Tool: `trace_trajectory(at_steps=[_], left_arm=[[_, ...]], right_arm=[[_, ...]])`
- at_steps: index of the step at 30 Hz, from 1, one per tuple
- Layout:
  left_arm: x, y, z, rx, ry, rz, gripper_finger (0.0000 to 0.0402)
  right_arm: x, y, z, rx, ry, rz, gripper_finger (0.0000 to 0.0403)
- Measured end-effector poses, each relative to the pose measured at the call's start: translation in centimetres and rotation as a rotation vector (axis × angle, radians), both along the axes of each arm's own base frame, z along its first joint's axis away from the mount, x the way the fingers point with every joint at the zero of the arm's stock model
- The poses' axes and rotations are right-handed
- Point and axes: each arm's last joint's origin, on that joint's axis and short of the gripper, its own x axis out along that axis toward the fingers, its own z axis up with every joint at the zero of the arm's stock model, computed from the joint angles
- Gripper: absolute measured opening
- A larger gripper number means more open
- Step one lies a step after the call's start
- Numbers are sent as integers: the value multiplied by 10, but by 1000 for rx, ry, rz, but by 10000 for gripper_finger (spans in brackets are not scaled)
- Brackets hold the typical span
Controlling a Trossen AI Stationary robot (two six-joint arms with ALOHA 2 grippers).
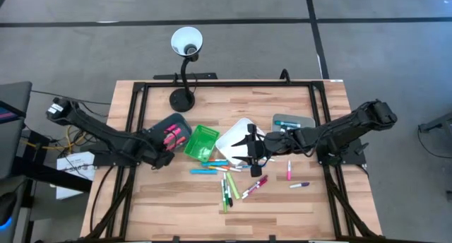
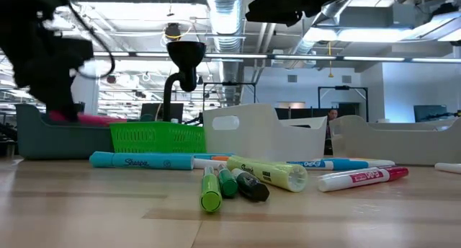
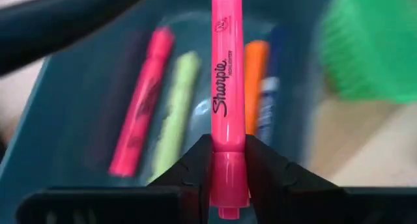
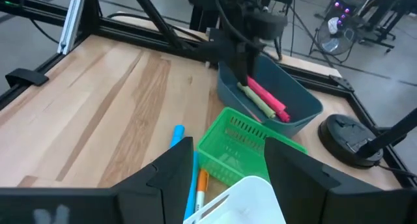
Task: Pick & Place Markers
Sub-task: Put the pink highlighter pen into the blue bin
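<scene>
From above, the left gripper [image 1: 168, 138] hung over the dark blue-grey bin [image 1: 164, 125] on the wooden bench [image 1: 169, 208], its fingers clamped on a pink marker [image 1: 172, 135]. Beside that bin sat a green basket [image 1: 200, 142] and a white bin [image 1: 236, 133]. The right gripper [image 1: 253, 150] hovered at the white bin's edge, its fingers spread with nothing between them. Loose markers [image 1: 233, 183] lay scattered in front of the bins.

At bench level, markers [image 2: 266, 174] lay in a row before the green basket [image 2: 157, 138].

In the left wrist view, the fingers [image 3: 189, 168] pinched the pink marker [image 3: 225, 94] near its cap end, above other markers [image 3: 174, 113] lying in the bin.

In the right wrist view, the open fingers [image 4: 171, 172] framed the green basket [image 4: 242, 146].
</scene>
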Motion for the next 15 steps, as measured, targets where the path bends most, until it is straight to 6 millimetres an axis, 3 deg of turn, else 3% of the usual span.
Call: trace_trajectory(at_steps=[8, 15], left_arm=[[-5, 15, -16, -38, 110, 31, 80], [-7, 21, -23, -90, 165, 34, 119]], right_arm=[[0, 0, 0, 0, -3, -1, 179], [1, -4, 0, 35, 3, 61, 179]])
